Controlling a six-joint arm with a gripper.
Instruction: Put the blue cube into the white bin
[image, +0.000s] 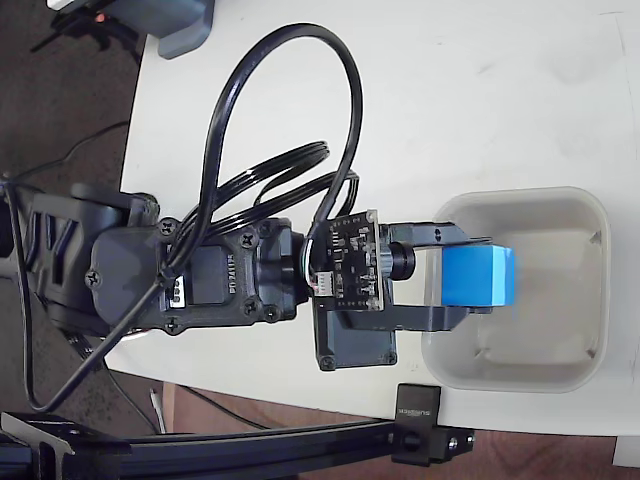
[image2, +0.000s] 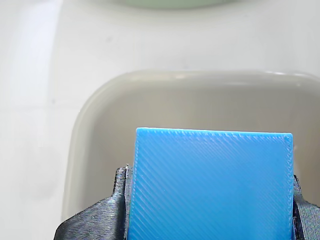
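You have the blue cube (image: 479, 276) pinched in the pincer (image: 470, 278), one black finger (image: 440, 233) against its upper face and the other against its lower face as the fixed view shows them. The arm (image: 190, 275) reaches in from the left edge of the tabletop (image: 450, 90) in that view, lying roughly level across the picture, with black cables (image: 285, 110) looping above it and a small circuit board (image: 352, 262) with a lens mounted just behind the fingers.

The cube sits over the left part of the white bin (image: 590, 300), past the bin's left rim and above its open inside. Whether it touches the floor of the bin, you cannot tell from this angle. The bin stands near the lower right corner of the tabletop in the fixed view, close to the bottom edge.

In the wrist view the cube (image2: 210, 185) fills the lower middle of the picture, its layered face toward you, with a dark fingertip (image2: 107, 215) pressed to its left side and another just showing at its right side. Behind it you see the bin's (image2: 100, 110) rounded far corner and inner wall, and beyond that the pale tabletop (image2: 40, 75). A pale green shape (image2: 170, 3) shows at the top edge of the wrist view; it is too cut off to name.
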